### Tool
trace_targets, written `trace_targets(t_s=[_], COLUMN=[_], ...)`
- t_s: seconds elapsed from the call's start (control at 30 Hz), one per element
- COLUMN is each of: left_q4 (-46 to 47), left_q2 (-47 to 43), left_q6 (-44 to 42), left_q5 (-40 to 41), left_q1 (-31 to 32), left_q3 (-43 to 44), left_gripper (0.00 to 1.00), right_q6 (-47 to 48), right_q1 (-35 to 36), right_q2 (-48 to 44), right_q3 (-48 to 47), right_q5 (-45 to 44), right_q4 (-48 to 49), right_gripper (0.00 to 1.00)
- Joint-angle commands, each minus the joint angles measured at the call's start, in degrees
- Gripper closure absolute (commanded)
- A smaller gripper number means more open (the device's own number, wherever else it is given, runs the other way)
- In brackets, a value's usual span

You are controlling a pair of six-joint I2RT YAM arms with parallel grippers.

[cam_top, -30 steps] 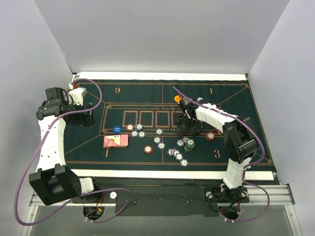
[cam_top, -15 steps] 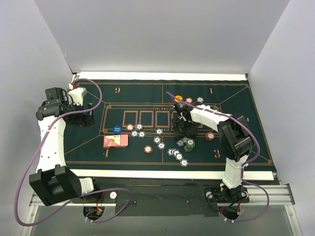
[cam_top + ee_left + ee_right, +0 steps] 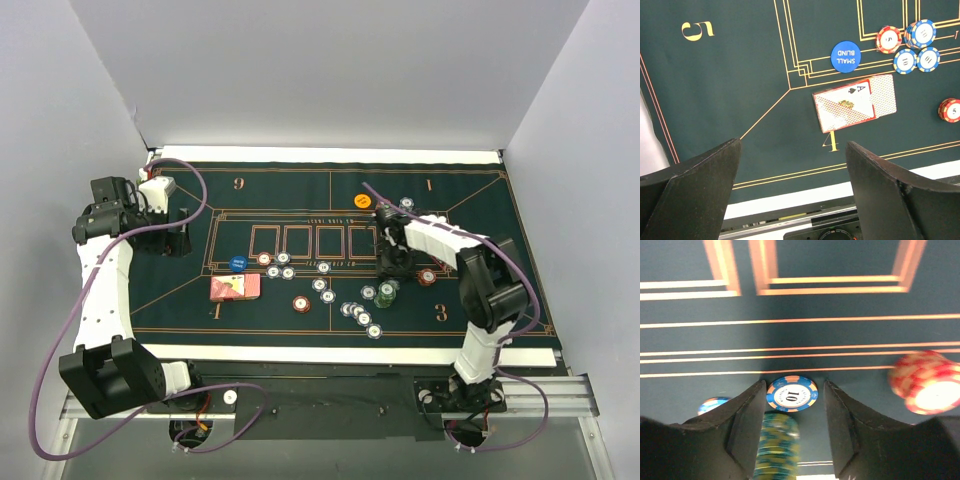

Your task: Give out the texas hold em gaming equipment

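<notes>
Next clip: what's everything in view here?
felt mat: one, dark green with gold lines, under everything
poker chips: many, blue, red, white-edged, scattered mid-mat to right; count unclear
green chip stack: one, green, right of centre
playing cards: at least two, red-backed, ace of spades face up, near left
SMALL BLIND disc: one, blue, beside the playing cards
orange disc: one, orange, far centre
left pincer: one, black, open, above mat's left
right pincer: one, black, closed on blue chip, beside green chip stack

Blue chip [image 3: 791, 394] held in right pincer [image 3: 794, 385]; red stack [image 3: 926, 388] alongside
</notes>
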State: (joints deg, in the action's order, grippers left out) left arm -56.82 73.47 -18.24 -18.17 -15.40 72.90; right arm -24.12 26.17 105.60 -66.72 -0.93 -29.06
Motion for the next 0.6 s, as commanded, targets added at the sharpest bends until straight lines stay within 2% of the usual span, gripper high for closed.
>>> trace_targets(t_s=[0.0, 0.17, 0.4, 0.47, 0.57], left_q4=[0.2, 0.3, 0.2, 0.2, 0.0], left_q2=[-0.6, -0.7, -1.1, -1.1, -1.0], left_q6=[-0.6, -0.6, -0.5, -0.6, -0.6], left_q5=[-0.2, -0.2, 0.2, 0.3, 0.3], left_q1=[-0.3, -0.4, -0.4, -0.4, -0.3], left_q3=[2.8, 2.6, 2.4, 2.5, 2.8], left_gripper=[0.04, 0.04, 0.04, 0.04, 0.04], right_q6=[-3.3, -3.4, -3.2, -2.6, -0.4], right_q1=[-6.0, -5.0, 2.3, 3.0, 3.5], right_q2=[-5.3, -9.9, -7.4, -6.5, -3.8], right_q3=[5.6, 4.0, -2.0, -2.4, -3.8], right_q5=[-10.3, -8.9, -8.9, -7.3, 0.4], right_q4=[-3.8, -2.3, -4.1, -3.3, -2.6], right_gripper=[0.56, 0.54, 0.53, 0.52, 0.52])
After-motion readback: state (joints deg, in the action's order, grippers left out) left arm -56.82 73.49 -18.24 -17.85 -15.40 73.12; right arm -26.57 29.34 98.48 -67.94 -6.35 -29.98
